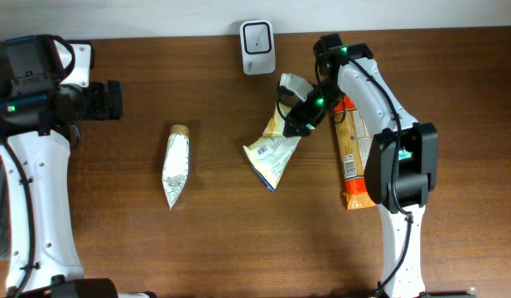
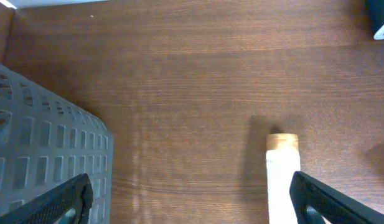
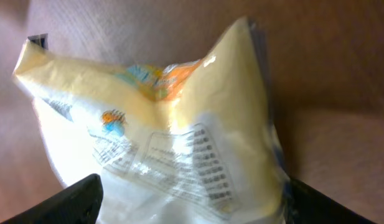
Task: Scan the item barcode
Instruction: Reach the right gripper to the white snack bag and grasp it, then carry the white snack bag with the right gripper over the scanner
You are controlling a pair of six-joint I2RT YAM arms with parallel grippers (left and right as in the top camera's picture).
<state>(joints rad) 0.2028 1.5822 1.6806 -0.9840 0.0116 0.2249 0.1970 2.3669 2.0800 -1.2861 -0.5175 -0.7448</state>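
Brown table (image 1: pixel 156 248) below right pincer (image 1: pixel 298 122): spread wide, holding nothing, snack bag (image 1: pixel 272 157) lying just under and between its fingers (image 3: pixel 73 202). Seems mid-regrasp; next: pinch bag, face barcode toward scanner (image 1: pixel 257 36) beyond.

A dark brown wood-grain surface (image 1: pixel 114 207) fills the scene. Beyond the right claw (image 1: pixel 298 124), a pale white wall strip (image 1: pixel 156 16) borders its far edge. Just beside the left claw (image 2: pixel 190 190) stands a grey perforated plastic crate (image 2: pixel 42 143). Soft light sheens the wood ahead.
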